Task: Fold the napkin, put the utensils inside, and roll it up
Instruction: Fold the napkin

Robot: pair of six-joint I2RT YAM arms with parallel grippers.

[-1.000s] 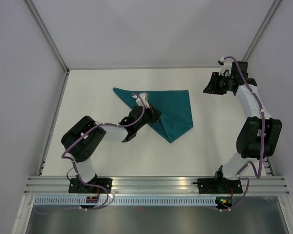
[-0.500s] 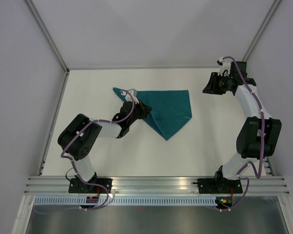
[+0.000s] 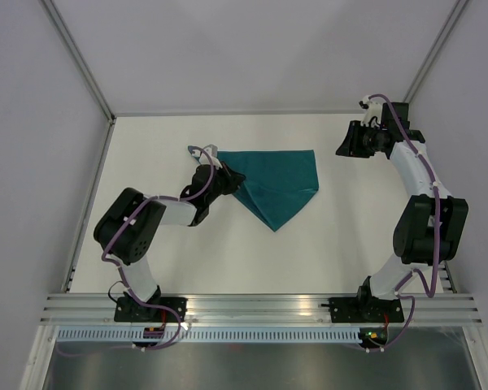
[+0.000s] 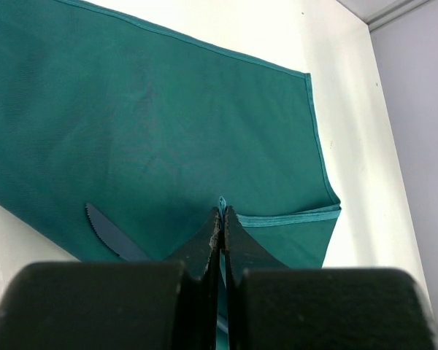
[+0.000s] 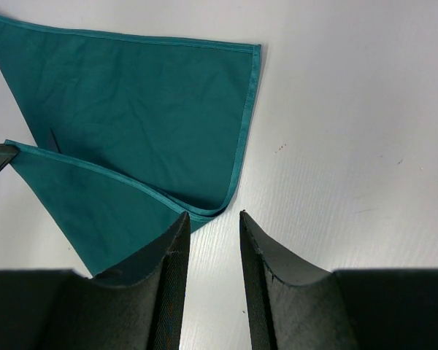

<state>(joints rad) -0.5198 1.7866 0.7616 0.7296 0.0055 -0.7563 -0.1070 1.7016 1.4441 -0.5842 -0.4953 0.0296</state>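
1. The napkin [image 3: 281,183] lies on the white table [image 3: 146,236], in the middle of the far half. From above it reads as a teal triangle: a straight hemmed edge along the far side and a point aimed at the arms' bases.
2. The cloth is doubled over. The right wrist view shows a flat layer with a second hemmed flap across its near part, the two meeting in a rounded fold at the right.
3. The left pincer [image 3: 222,177] is at the napkin's near left edge, about midway along it. In the left wrist view its two black fingers [image 4: 208,240] are pressed together, and a thin strip of teal fabric is pinched between them, so the left pincer [image 4: 220,216] is clenched on the napkin [image 4: 168,117].
4. Beside that grip, the left wrist view shows a dark, saw-edged blade shape [image 4: 108,233] against the cloth. Whether it lies on top of the fabric or under it cannot be told.
5. The right pincer [image 3: 347,140] is raised over the table to the right of the napkin's far right corner and apart from it.
6. In the right wrist view the right pincer [image 5: 213,219] is released: its fingers [image 5: 171,292] stand apart with the napkin's folded right corner and bare table seen between them. The napkin [image 5: 131,102] spreads out ahead and to the left.
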